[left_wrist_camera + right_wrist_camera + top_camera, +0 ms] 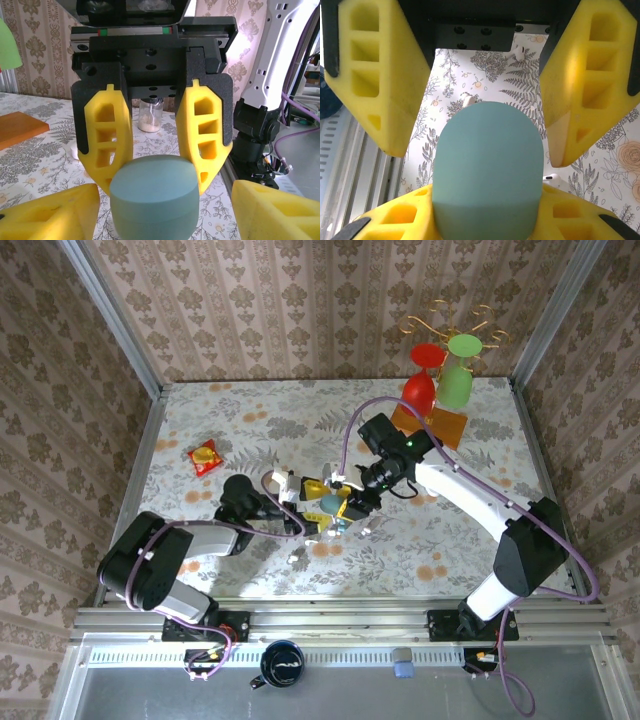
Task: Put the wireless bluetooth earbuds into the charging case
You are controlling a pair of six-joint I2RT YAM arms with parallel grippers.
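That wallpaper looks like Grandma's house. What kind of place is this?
Probably a robot test booth, not a home: wallpaper on panels in a metal frame, with a left arm and right arm bolted to a rail.

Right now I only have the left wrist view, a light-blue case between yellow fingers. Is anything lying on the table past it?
Observer: The right wrist view shows what looks like a white earbud on the table, just beyond the light-blue case.
Operator: Anything out on the left side?
Observer: From above, a red and yellow packet lies there.
Operator: And nearer the arm bases?
Observer: A dark mug sits below the table's near edge.
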